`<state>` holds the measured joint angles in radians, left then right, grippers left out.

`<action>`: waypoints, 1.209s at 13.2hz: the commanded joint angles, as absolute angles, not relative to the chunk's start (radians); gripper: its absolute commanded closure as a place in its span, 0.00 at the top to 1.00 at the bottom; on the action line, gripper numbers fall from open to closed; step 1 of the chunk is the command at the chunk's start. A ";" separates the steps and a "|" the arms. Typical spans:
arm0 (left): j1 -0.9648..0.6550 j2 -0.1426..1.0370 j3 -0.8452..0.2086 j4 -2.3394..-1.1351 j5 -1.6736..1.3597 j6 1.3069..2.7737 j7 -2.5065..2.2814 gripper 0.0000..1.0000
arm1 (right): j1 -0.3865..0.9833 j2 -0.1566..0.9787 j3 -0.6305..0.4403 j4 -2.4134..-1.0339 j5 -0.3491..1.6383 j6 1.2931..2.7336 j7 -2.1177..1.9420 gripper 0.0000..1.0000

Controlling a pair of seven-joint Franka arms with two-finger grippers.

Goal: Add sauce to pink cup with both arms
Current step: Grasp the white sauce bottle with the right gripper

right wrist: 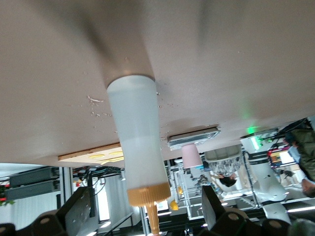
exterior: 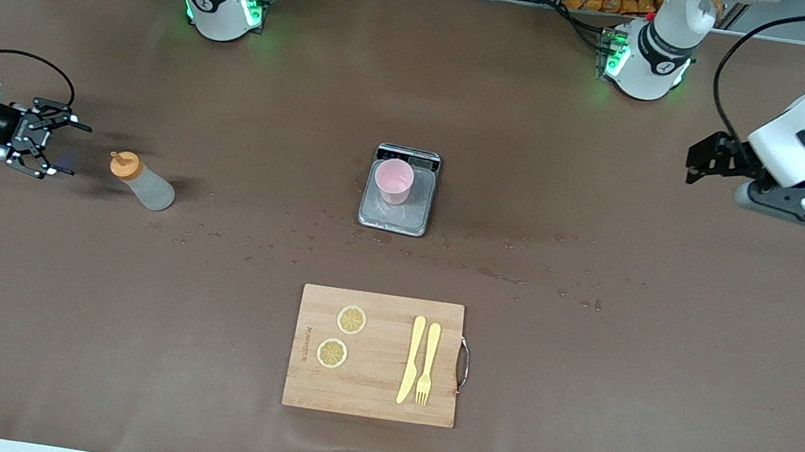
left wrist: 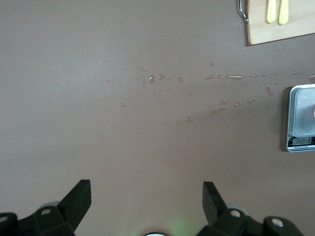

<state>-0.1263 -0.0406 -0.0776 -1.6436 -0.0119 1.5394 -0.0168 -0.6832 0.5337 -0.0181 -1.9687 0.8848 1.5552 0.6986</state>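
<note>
Looking down from the front camera, you see the pink cup (exterior: 394,181) standing upright on a grey scale (exterior: 399,190) at mid-bench. The sauce (exterior: 142,181), a whitish squeeze bottle with an orange cap, stands on the bench (exterior: 587,381) toward the right arm's end, well apart from the cup.

Right gripper (exterior: 55,146): low over the bench just beside the sauce, on the side away from the cup, its jaws spread wide and holding nothing. In the right wrist view the sauce (right wrist: 139,147) fills the middle of the frame between the two fingers (right wrist: 74,209), capped end toward the camera, without touching either of them; the pink cup (right wrist: 191,155) and scale (right wrist: 193,139) show farther off.

Left gripper (exterior: 702,161): raised over the bench at the left arm's end, well apart from the cup, jaws likewise spread and empty. Its wrist view looks down on bare bench with a scatter of droplets (left wrist: 167,91), the two fingers (left wrist: 81,196) wide apart, and the scale (left wrist: 301,118) at the frame's edge.

Nearer the front camera than the scale lies a wooden cutting board (exterior: 370,397). On it you find two lemon slices (exterior: 352,320), a yellow knife (exterior: 412,359) and a yellow fork (exterior: 428,363) lying side by side.
</note>
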 commanded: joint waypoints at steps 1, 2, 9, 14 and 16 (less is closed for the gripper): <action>-0.130 -0.038 -0.069 -1.577 -0.012 1.482 -0.008 1.00 | -0.684 0.541 0.002 -2.009 0.925 1.577 0.657 1.00; -0.132 -0.037 -0.069 -1.554 0.006 1.458 -0.017 1.00 | -0.666 0.564 0.002 -2.008 0.925 1.575 0.616 1.00; -0.124 -0.032 -0.074 -1.511 0.038 1.413 -0.061 1.00 | -0.606 0.670 0.002 -1.960 0.940 1.604 0.514 1.00; -0.124 -0.037 -0.080 -1.509 0.029 1.413 -0.061 1.00 | -0.588 0.695 0.002 -1.945 0.952 1.621 0.473 1.00; -0.124 -0.037 -0.083 -1.509 0.026 1.413 -0.069 1.00 | -0.575 0.709 0.002 -1.947 0.979 1.644 0.451 1.00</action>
<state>-0.1238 -0.0411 -0.0751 -1.5332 0.0152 1.4358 -0.0483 -0.5917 0.6749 0.0034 -1.9658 0.9440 1.6279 0.4820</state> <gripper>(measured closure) 0.000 0.000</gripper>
